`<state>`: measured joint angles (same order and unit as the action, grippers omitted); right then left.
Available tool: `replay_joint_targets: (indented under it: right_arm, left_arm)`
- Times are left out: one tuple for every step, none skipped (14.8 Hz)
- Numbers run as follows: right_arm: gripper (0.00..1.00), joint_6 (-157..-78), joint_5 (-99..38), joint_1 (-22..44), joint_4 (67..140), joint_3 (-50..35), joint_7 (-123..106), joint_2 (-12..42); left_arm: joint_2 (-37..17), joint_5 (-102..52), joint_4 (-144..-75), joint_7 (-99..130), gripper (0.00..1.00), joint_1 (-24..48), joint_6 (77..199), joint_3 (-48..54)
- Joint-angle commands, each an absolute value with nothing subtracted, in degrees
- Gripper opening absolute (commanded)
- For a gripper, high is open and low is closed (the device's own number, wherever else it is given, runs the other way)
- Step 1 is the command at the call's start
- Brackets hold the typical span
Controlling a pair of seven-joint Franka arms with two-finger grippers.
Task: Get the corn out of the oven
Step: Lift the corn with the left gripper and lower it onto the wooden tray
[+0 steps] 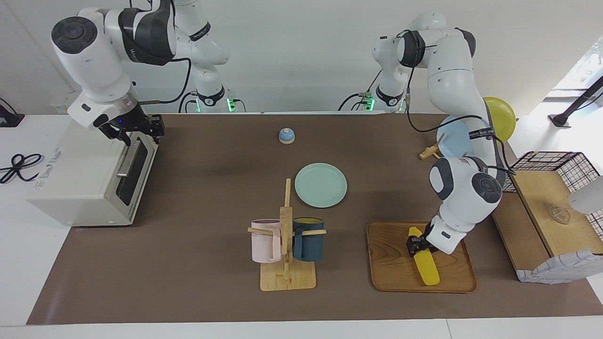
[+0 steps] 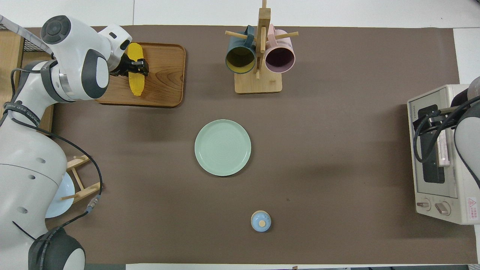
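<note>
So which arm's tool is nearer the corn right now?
Left. The left tool is right at the corn on the wooden tray; the right tool hangs over the oven.

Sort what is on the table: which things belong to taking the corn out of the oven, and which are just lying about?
Job: corn, lying on the wooden tray; oven, door closed; left gripper at the corn; right gripper above the oven door.

Lying about: green plate, mug rack, pink mug, dark blue mug, bell, basket.
</note>
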<state>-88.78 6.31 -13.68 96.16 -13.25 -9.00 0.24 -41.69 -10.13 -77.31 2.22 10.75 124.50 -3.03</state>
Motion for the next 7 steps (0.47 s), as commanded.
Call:
replay_joint_targets:
  right_arm:
    - [1.0,-87.3,4.6,-14.3,93.8,-13.7,-9.9,1.1]
    - [1.0,-87.0,4.2,-14.3,93.4,-13.8,-9.8,1.1]
    - [1.0,-85.9,2.4,-14.7,93.2,-14.1,-9.2,1.0]
    - [1.0,-85.3,1.3,-14.0,92.2,-13.6,-7.7,2.1]
    - [1.0,-85.4,1.8,-11.2,91.3,-12.1,-6.4,2.0]
    - [1.0,-85.4,1.7,-8.4,90.8,-9.4,-4.9,1.9]
    - [1.0,-85.3,1.5,-4.8,90.3,-6.2,-3.5,2.5]
  left_arm:
    - [-40.5,-9.6,-77.3,1.2,1.0,10.4,123.7,-3.1]
    - [-38.5,-9.6,-77.6,1.3,1.0,10.2,121.1,-3.0]
    - [-37.0,-9.6,-77.4,1.6,1.0,10.1,117.5,-3.2]
    - [-34.0,-9.6,-77.8,1.8,1.0,10.0,114.7,-3.3]
    - [-31.2,-9.5,-78.6,1.8,1.0,10.0,112.3,-4.4]
    - [-28.0,-9.5,-79.7,1.9,1.0,10.2,109.4,-6.1]
    - [-25.1,-9.5,-80.4,2.0,1.0,10.2,106.5,-7.4]
